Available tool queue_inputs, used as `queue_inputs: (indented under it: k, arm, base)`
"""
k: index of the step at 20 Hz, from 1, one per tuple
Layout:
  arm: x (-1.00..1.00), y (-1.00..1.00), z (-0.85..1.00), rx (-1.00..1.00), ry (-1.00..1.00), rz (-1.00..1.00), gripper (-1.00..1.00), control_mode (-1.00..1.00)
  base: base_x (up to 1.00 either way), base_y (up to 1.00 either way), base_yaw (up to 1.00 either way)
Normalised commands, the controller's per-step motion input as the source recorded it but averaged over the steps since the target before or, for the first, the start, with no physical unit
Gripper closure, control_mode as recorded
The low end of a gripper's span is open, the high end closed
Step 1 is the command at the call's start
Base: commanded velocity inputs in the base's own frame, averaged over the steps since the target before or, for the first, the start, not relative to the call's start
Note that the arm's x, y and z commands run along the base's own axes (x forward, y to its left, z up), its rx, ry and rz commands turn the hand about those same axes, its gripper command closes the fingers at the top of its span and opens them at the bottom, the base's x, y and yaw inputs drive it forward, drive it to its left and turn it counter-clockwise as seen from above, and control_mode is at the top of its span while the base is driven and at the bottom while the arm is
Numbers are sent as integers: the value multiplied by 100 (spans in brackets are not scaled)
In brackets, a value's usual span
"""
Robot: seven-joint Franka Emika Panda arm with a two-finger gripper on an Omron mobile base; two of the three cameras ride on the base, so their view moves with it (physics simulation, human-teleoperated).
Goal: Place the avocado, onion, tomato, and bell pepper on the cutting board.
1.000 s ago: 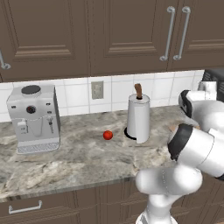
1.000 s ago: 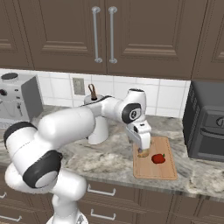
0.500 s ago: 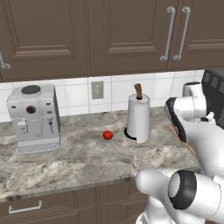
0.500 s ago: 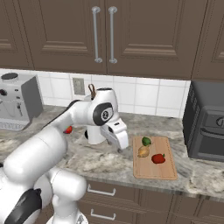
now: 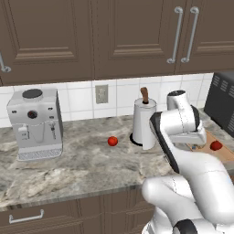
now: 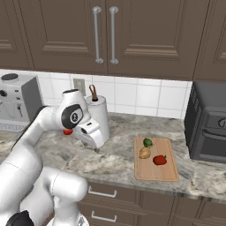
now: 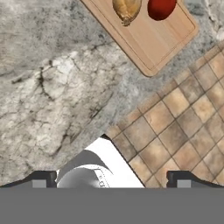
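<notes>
Fingers (image 7: 41,180) stood spread wide with nothing between them — tips at the two bottom corners of the hand view, only bare counter, floor tile and a white part of my own arm in the gap. The gripper (image 6: 96,148) hung low over the marble counter (image 6: 110,161), just in front of the paper-towel holder (image 6: 98,115), with the arm folded back across the worktop. Judged that the jaws were empty and open because the arm was between loads, on its way toward the one piece not yet on the board.

Cutting board (image 6: 156,160) lay near the counter's front edge, to the right of the gripper and just left of the dark oven (image 6: 208,128). On it: the avocado (image 6: 148,142) at the far end, the onion (image 6: 145,152) just in front of it and close enough that I could not tell whether they touched, and the red bell pepper (image 6: 160,160) a little to the right, apart from both. The hand view showed the onion (image 7: 127,9) and the pepper (image 7: 162,8) side by side near the board's corner (image 7: 151,41). The grouping at the far-left part left the near half bare — room for the fourth item.

The tomato (image 5: 112,141) sat alone on the counter, between the espresso machine (image 5: 35,123) and the paper-towel holder, well apart from the board. Three of four placed, by my reading.
</notes>
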Motion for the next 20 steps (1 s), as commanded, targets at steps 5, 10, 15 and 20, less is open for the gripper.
queue_inputs:
  k: [5,10,15,20]
  arm:
    - [2,97,0,0,0,23,-100,-100]
    - [16,99,0,0,0,23,-100,-100]
    - [36,85,0,0,0,15,-100,-100]
    - [59,70,0,0,1,5,-100,-100]
  base:
    - [0,0,0]
    - [0,0,0]
    - [0,0,0]
    - [0,0,0]
